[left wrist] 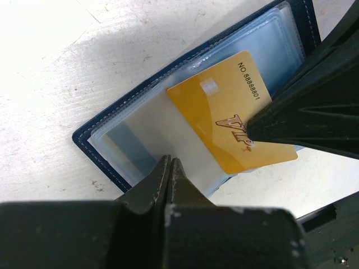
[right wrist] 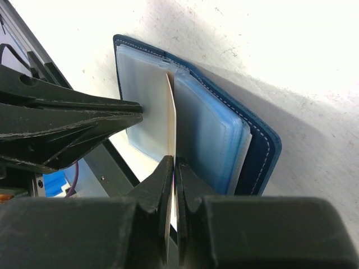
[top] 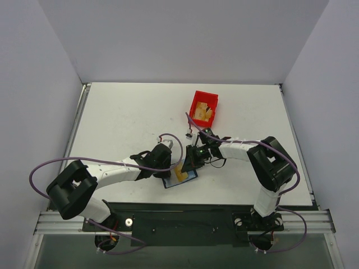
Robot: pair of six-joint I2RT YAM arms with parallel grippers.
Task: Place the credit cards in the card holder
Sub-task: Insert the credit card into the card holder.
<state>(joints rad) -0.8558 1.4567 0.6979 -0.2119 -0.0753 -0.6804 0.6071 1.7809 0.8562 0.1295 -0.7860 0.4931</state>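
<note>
Card holder point(top: 180, 177) open, worktop point(top: 129, 112) near edge, centre. Your right end effector point(right wrist: 174, 168) clamps credit card point(left wrist: 224, 106) by edge. Left end effector point(left wrist: 170, 168) closed, tip on clear sleeve point(left wrist: 160, 131). Card likely stiff, light, slick: grip outer edge firmly.

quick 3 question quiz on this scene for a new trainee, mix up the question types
1. True or false: the card holder is folded shut.
2. Multiple choice: what is the right gripper shut on? A) the gold card B) the rim of a red bin C) nothing
3. Fill in the blank: the fingers of the left gripper are ___ (open or shut).

Key
1. False: it lies open, with its clear sleeves showing.
2. A
3. shut
</note>
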